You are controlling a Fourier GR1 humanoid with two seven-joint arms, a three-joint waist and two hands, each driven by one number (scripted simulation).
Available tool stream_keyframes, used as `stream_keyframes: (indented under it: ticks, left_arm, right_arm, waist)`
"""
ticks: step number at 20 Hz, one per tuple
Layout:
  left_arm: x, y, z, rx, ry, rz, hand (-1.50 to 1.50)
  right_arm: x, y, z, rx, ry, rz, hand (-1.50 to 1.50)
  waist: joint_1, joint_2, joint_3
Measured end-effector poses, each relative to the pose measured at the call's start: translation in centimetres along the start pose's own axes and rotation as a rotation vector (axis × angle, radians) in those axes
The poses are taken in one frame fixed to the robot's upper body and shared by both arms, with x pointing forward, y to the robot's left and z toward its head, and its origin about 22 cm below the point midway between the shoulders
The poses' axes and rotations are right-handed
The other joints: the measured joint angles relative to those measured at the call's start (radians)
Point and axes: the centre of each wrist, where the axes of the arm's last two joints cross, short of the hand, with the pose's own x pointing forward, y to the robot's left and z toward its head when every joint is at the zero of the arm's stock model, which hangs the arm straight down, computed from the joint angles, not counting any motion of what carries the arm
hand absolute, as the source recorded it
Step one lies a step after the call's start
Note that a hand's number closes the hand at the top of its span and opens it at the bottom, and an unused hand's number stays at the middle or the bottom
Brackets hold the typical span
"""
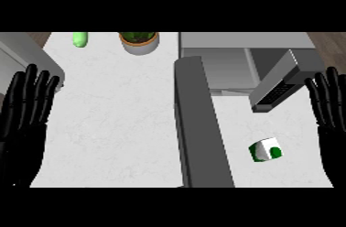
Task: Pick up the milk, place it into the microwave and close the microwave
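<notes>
You are looking down on a white, faintly marbled counter [115, 125] that fills most of the view. At its far edge a pale green object [80, 39], possibly a cucumber, lies left of a potted plant [139, 41] in a grey pot. The microwave [236, 61] stands at the far right, its door [199, 125] swung open across the counter towards you. Right of that door, the green and white milk carton [266, 149] sits on the counter, well apart from the plant.
</notes>
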Motion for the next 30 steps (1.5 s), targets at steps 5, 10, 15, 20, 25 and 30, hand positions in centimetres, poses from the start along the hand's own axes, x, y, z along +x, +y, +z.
stream_keyframes:
  ticks: [5,10,15,20,25,30]
  left_arm:
    - [-0.7,0.7,-0.4,0.045,0.005,-0.018,-1.5]
    - [-2.5,1.2,0.8,0.112,0.113,0.032,-1.5]
    - [-2.3,1.0,3.0,0.133,0.155,0.063,-1.5]
    - [-2.6,1.3,5.4,0.143,0.169,0.073,-1.5]
    - [-1.7,1.0,7.8,0.142,0.171,0.076,-1.5]
    - [-1.2,1.2,9.7,0.143,0.183,0.073,-1.5]
  right_arm:
    - [-0.7,1.0,1.6,-0.072,0.024,0.055,-1.5]
    - [-0.6,3.4,3.3,-0.08,0.078,-0.1,-1.5]
    - [0.0,5.0,5.4,-0.077,0.101,-0.173,-1.5]
    - [0.1,6.7,6.7,-0.109,0.11,-0.167,-1.5]
    - [-0.1,6.6,7.3,-0.18,0.106,-0.097,-1.5]
    - [-1.6,6.4,8.5,-0.253,0.118,0.002,-1.5]
  waist:
    - [0.009,0.015,0.02]
    - [0.015,0.019,0.026]
    - [0.017,0.019,0.028]
    - [0.018,0.02,0.028]
    - [0.021,0.019,0.028]
    - [0.021,0.019,0.029]
